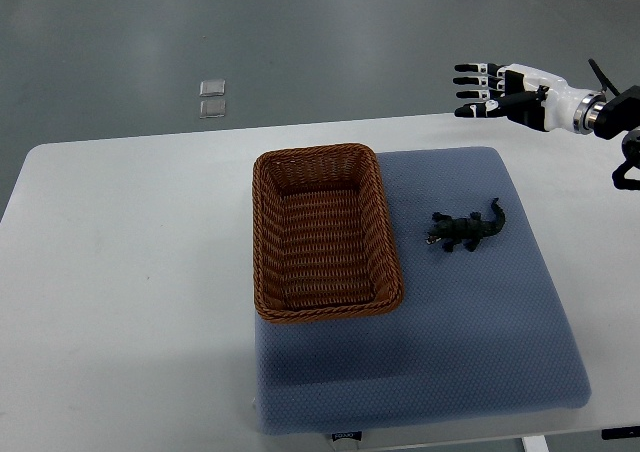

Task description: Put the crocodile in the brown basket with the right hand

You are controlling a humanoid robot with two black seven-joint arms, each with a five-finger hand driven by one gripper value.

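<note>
A small dark green toy crocodile (467, 229) lies on the blue cushion (470, 332), to the right of the brown wicker basket (267, 232). The basket is rectangular and holds nothing that I can see. My right hand (480, 90) hovers above the table's far right edge, well behind the crocodile, fingers stretched out toward the left and holding nothing. Its white forearm enters from the right edge. The left arm does not show.
The cushion rests on a white table (120, 272), and the basket stands on the cushion's left part. Two small clear squares (212, 98) lie on the grey floor beyond the table.
</note>
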